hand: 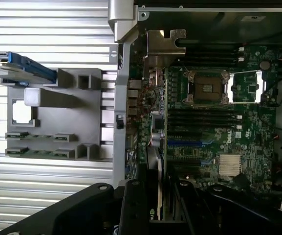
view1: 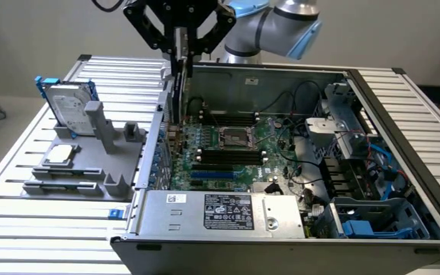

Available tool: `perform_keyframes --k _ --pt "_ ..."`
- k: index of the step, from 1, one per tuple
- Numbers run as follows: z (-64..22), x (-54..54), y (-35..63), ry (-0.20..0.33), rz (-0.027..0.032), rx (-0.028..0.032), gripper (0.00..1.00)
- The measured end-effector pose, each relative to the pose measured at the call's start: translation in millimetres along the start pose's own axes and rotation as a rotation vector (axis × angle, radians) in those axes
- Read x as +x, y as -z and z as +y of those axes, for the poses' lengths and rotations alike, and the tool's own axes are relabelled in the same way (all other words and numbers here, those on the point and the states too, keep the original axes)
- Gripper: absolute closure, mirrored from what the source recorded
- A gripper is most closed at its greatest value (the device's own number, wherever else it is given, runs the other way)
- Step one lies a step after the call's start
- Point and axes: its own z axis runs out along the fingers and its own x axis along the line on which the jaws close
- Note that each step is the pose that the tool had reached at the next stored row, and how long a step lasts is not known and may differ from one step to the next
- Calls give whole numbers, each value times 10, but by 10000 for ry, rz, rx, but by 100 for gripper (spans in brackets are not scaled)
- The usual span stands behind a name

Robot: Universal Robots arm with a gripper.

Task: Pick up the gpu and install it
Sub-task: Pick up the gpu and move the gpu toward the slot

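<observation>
Item: claw [view1: 180, 54], black, on a grey-and-blue robot arm [view1: 281, 23]; its two fingers are pressed against the flat faces of the gpu [view1: 179, 86] and pinch it by its upper part. Held article: the gpu, a thin dark card seen edge-on, hangs straight down from the claw with its long side vertical. Its lower end reaches into the open computer case [view1: 403, 143], close beside the case wall nearest the claw; whether it touches the board cannot be told. In the wrist view the claw [hand: 158, 208] sits in the foreground with the gpu [hand: 155, 161] running away from it as a narrow strip. Beneath the claw: the green motherboard [view1: 235, 154], with a square processor socket [view1: 234, 136] lying further from the claw than the card and a blue slot [view1: 208, 172] beyond that. Far from the claw, at the case's opposite end: a silver power supply [view1: 220, 212] with a white label. Outside the case, down from the claw towards the exterior view's left: a grey fixture [view1: 82, 172] with a hard drive [view1: 71, 106] in a blue frame standing upright in it, well apart from the gpu. Support: a slatted table [view1: 44, 229] under the case and the fixture.
</observation>
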Motion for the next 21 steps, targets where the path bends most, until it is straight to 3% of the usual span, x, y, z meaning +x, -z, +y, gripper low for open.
perform_keyframes --k 8,21 --pt "-43 -365 17 4 0 -79 73" --pt "-65 -958 -39 4 -3 -80 73"
